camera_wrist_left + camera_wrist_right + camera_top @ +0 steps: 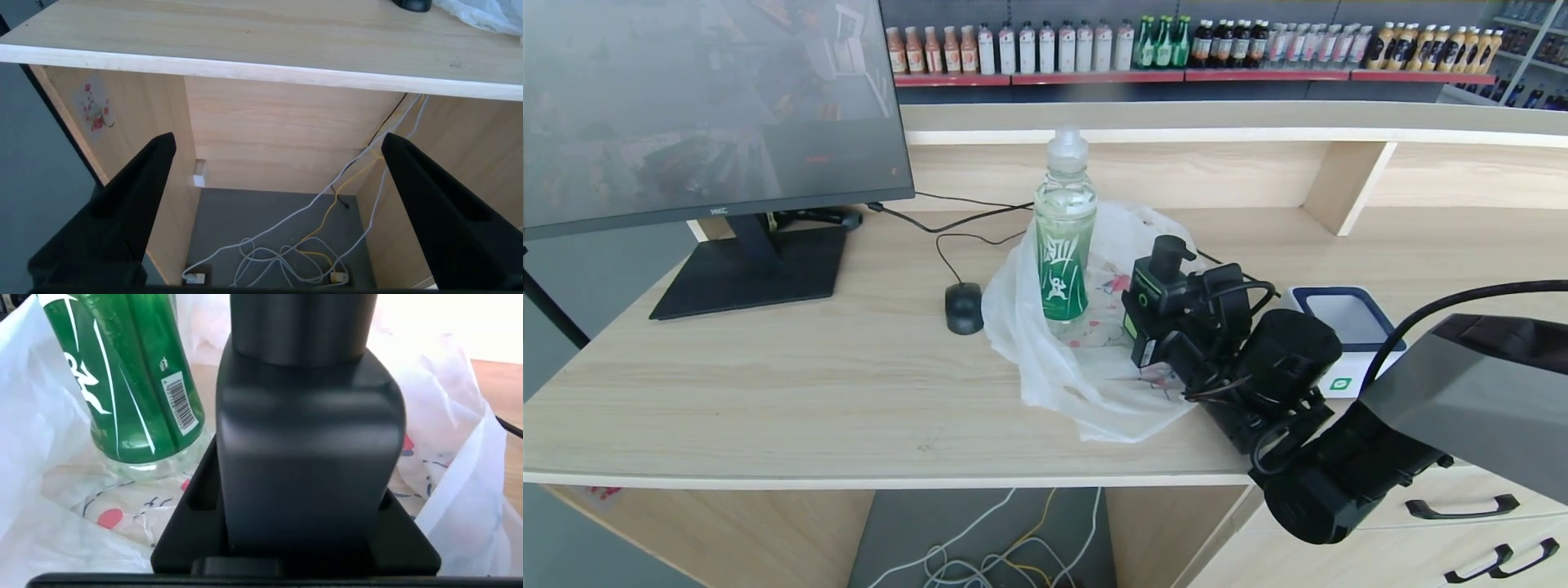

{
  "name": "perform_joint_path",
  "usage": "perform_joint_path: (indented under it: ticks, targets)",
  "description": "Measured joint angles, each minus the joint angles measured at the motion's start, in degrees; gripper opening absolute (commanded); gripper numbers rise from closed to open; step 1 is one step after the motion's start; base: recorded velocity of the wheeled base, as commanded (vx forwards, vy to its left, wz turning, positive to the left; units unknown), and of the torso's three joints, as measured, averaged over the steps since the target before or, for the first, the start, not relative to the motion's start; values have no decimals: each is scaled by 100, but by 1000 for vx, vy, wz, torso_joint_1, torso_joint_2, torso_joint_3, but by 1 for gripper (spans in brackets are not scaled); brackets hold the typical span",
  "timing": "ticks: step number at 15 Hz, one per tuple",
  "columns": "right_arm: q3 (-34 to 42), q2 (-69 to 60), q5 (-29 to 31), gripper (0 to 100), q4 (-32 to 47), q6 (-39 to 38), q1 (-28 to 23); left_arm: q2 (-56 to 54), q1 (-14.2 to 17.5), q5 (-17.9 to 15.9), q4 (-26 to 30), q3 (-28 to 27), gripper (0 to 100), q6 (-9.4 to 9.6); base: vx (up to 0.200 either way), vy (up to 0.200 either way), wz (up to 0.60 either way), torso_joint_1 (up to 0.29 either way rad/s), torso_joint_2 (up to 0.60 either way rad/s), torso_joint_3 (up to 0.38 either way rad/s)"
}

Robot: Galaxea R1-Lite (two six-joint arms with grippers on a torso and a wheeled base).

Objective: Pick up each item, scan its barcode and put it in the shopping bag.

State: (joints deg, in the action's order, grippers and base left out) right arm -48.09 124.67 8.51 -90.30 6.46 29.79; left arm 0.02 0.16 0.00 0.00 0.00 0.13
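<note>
A clear bottle with a green label (1062, 245) (131, 376) stands upright inside the white plastic shopping bag (1029, 351) (458, 482) at the middle of the wooden counter. My right gripper (1176, 339) (298, 539) is shut on a dark pump bottle (1156, 294) (302, 433), held upright over the bag's right side, close beside the green bottle. My left gripper (278, 163) is open and holds nothing. It hangs low in front of the counter edge (245, 69), facing the space under the desk.
A white barcode scanner with a dark-framed pale window (1343, 318) sits right of the bag. A monitor (711, 106) and a black mouse (964, 308) stand to the left. Drawers (1462, 506) lie at lower right; loose cables (278, 245) hang under the desk.
</note>
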Motion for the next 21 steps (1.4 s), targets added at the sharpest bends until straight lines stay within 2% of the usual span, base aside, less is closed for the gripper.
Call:
perform_joint_path:
  ticks: [12,13,21]
  targets:
    - [-246,368,5,0,30,-9,-45,0,0,-2,0,0,100,0,0,0,0,0,0,0]
    - [-246,368,5,100,33,-12,-45,0,0,0,0,0,100,0,0,0,0,0,0,0]
    - [63,-9,0,100,83,-102,79,0,0,0,0,0,100,-2,0,0,0,0,0,0]
